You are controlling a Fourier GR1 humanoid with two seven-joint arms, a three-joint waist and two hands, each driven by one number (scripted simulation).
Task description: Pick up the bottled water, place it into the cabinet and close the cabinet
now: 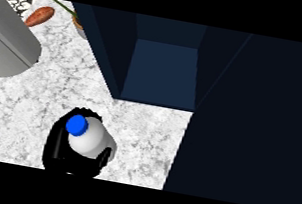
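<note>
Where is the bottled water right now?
In the head view, the bottled water sits low and left of centre, held in a black hand above the marble counter, short of the open cabinet.

One black hand low in the head view, curled shut around a load.

The hand (63,152) rises from the lower edge, left of centre, its fingers and thumb wrapped round the bottled water (91,140) from below and from the left side. Which hand it is cannot be told; no forearm shows.
</note>
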